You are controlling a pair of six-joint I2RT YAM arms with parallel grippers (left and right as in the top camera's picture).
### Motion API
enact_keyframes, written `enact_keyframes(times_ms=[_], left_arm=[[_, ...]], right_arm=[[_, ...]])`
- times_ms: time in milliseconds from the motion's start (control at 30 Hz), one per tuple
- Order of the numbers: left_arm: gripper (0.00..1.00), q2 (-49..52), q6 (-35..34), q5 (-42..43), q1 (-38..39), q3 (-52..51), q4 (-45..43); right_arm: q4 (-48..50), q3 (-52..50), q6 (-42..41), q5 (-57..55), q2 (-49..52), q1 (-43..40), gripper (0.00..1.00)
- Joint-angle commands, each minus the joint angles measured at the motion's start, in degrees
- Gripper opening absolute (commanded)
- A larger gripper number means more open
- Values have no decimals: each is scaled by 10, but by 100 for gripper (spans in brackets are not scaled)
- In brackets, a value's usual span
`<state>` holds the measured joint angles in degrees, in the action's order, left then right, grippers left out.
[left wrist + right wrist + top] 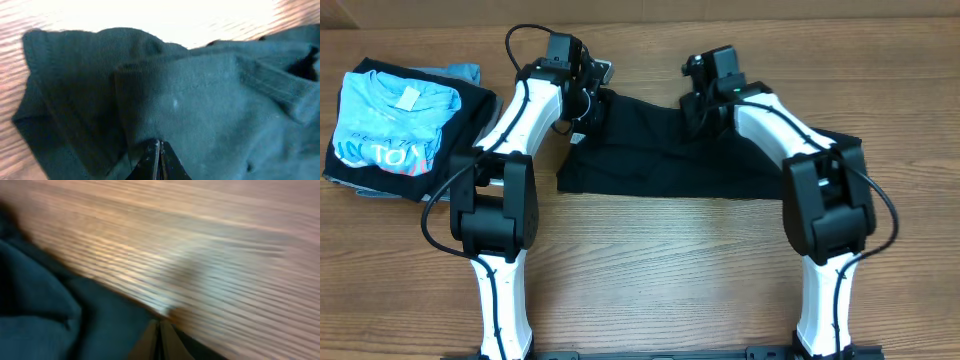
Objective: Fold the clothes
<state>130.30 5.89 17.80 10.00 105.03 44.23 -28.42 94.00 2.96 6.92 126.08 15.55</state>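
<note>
Left gripper: fingers closed, pinching upper-left corner of black garment; shallow bite may slip on lift. Right gripper, at top edge: fingers closed, cloth between them unconfirmed, view blurred; one-sided pull would skew fold. Garment at centre of table, spread wide, bunched at gripped corner, well right of folded stack.

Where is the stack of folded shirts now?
In the overhead view, the stack of folded shirts lies far left on the table, beside the left arm, apart from the black garment.
</note>
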Motion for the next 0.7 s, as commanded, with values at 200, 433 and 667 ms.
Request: enact_keyframes(times_ms=[200, 433, 667], left_arm=[[12, -39, -45, -29, -11, 198, 105], [56, -39, -91, -28, -60, 208, 103], [85, -38, -87, -50, -70, 207, 119]], right_arm=[[-212, 10, 132, 44, -167, -8, 20], [-257, -3, 149, -43, -155, 60, 28], [-214, -3, 187, -65, -138, 136, 33]])
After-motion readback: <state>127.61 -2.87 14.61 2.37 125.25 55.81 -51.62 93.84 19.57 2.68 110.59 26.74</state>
